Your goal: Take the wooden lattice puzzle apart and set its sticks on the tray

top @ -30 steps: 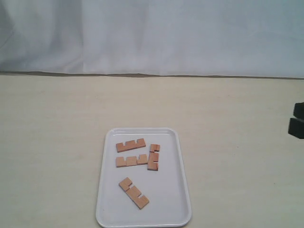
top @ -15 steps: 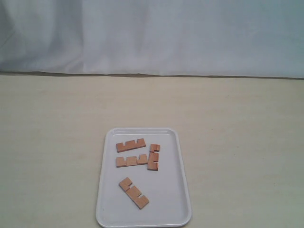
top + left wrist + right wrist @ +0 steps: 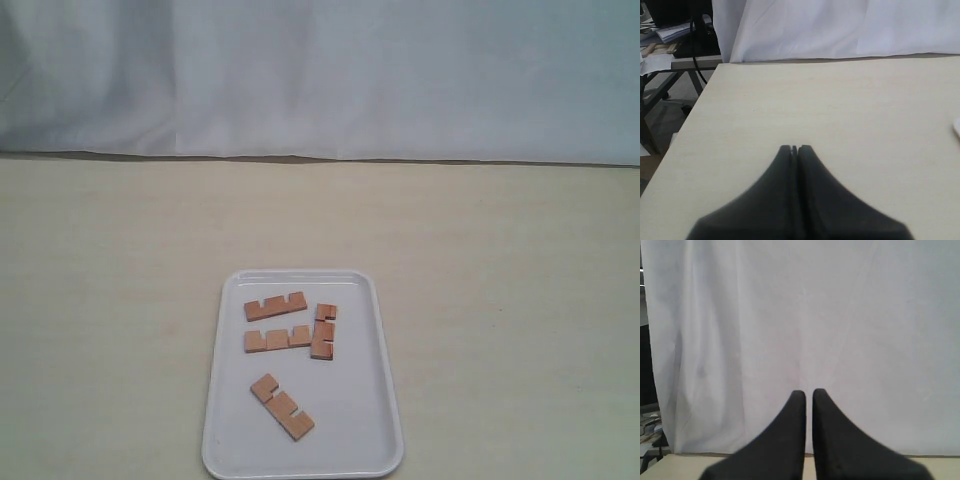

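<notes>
**Desk:** What does the frame show? Where is the wooden lattice puzzle?

**Arm:** It is in pieces. No joined lattice is in sight, only four loose sticks (image 3: 282,406) lying flat on the white tray (image 3: 355,420), which sits at the near edge of the table (image 3: 500,300). The far stick (image 3: 274,306) lies crosswise near the tray's back rim. The middle stick (image 3: 277,339) lies just beside it, and its end looks to touch the lengthwise stick (image 3: 323,331). The slanted stick is the one already marked, and it rests apart from the others, closer to the front.

**Desk:** And your claws?

**Arm:** Both are empty, and neither shows in the exterior view. My left claw (image 3: 794,149) is pressed shut, tip against tip, over bare tabletop well clear of the sticks. My right claw (image 3: 804,392) is raised and faces the white curtain (image 3: 850,315). It shows only a thin seam between its jaws, so I call it closed, with nothing in its grip.

**Desk:** So how much of the job is left?

**Arm:** As I judge it, none. Every stick I can count is separated and inside the rim, and nothing wooden lies on the table outside the tray. If anything remains, it is only parking the arms.
</notes>
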Available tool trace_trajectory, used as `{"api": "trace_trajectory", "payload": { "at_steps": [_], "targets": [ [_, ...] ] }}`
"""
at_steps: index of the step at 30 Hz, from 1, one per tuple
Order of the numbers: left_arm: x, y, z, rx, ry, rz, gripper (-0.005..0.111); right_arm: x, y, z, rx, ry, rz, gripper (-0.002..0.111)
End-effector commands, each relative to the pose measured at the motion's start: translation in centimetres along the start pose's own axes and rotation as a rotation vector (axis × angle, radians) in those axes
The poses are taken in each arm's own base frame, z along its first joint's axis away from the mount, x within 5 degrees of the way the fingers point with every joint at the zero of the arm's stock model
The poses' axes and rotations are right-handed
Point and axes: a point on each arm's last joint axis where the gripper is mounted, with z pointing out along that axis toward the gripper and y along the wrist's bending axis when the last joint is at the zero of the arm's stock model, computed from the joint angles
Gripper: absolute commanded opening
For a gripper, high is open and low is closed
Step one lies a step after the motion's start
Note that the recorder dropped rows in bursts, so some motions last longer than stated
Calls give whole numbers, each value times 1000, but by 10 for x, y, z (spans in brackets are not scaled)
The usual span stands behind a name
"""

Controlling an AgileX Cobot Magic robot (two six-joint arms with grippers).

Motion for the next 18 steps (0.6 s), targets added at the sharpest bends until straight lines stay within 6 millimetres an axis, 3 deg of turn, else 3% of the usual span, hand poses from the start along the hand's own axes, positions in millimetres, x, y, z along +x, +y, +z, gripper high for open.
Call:
{"api": "trace_trajectory", "payload": {
  "at_steps": [1,8,15,18],
  "targets": [
    [-1,0,0,0,-17,-2,0,-2,0,-1,-2,-13,-20,5],
    [-1,0,0,0,-17,-2,0,23,-7,6,27,19,-62,5],
    [-1,0,0,0,-17,-2,0,91,-22,14,66,118,-101,5],
    [-1,0,0,0,-17,-2,0,109,-26,13,75,155,-105,5]
  ]
}}
